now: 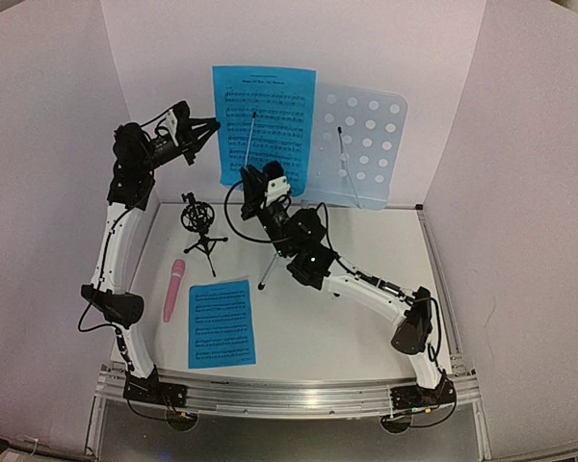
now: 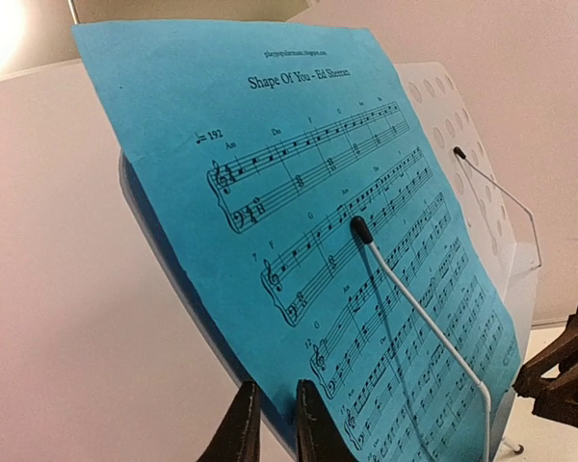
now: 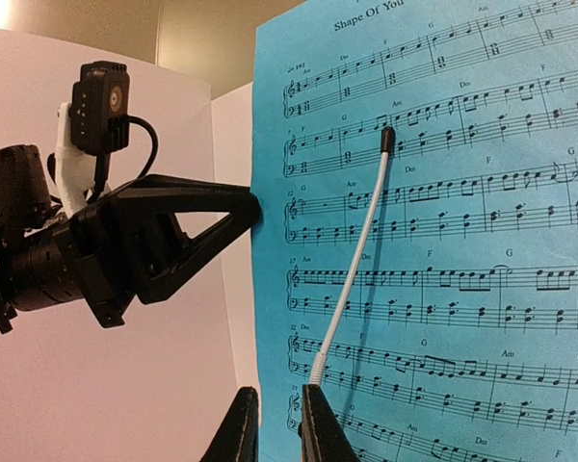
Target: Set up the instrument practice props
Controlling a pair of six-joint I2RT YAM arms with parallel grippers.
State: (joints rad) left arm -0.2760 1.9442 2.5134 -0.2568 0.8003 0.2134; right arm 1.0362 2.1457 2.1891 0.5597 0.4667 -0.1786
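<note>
At the tabletop's [image 1: 308,327] rear the music stand [image 1: 366,144] is seen carrying a blue page [image 1: 265,115], whose left edge is pinched by the left gripper [image 3: 255,207]. Whether the narrowed right gripper [image 3: 275,423] at its lower edge grips cannot be told.

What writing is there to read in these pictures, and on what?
"Shape Of You - Ed Sheeran": title of the blue sheet-music page on the pale-blue perforated stand.
"= 192": tempo, same page.
"Am", "Dm", "F", "G": chord letters there.
Tiny line above title: unreadable.
Blue sheet lying on the table: too small.
</note>
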